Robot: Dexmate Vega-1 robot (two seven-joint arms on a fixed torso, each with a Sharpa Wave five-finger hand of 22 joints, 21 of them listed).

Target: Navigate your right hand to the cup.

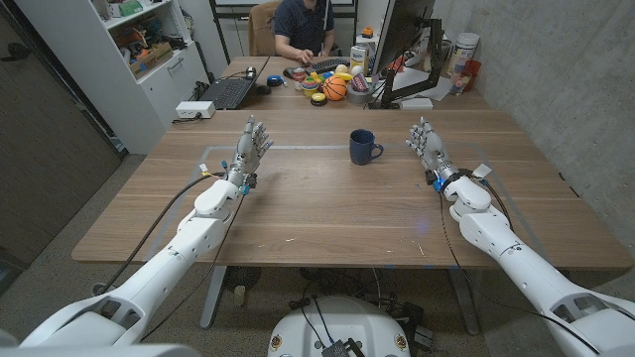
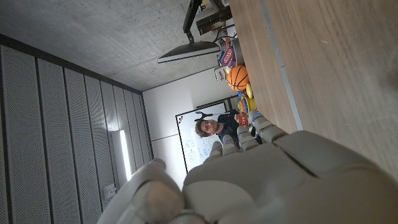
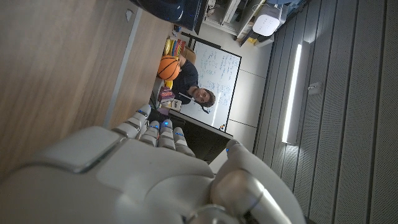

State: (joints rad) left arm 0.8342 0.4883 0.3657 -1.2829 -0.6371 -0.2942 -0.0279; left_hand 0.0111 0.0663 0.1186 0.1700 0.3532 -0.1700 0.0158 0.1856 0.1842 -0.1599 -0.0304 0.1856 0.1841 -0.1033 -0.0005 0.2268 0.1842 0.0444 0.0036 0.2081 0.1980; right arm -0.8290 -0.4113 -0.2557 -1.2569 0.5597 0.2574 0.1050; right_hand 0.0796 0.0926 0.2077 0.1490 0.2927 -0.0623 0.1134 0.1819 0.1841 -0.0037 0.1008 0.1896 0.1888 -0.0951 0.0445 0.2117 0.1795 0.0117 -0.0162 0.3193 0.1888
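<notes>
Cup: a dark blue cup is seen upright on the counter in the head view, past the middle, its handle turned toward the robot's right.
Right hand: the right hand is held over the counter's right part, fingers extended and slightly apart, nothing held. In the right wrist view its palm is seen beside the wood.
Cup to right fingers: the cup is placed to the left of the right fingers, near but apart; bare wood is seen between the handle and the fingertips.
Left hand: the left hand is raised over the counter's left part, fingers spread, nothing gripped; it is well apart from the cup. Its palm is seen in the left wrist view.
Far end: a laptop, a basketball, small colourful items and a monitor are gathered at the far edge.
Person: a person is seated behind the far end, hands at a keyboard.
Shelves: a white shelf unit is seen at the far left.
</notes>
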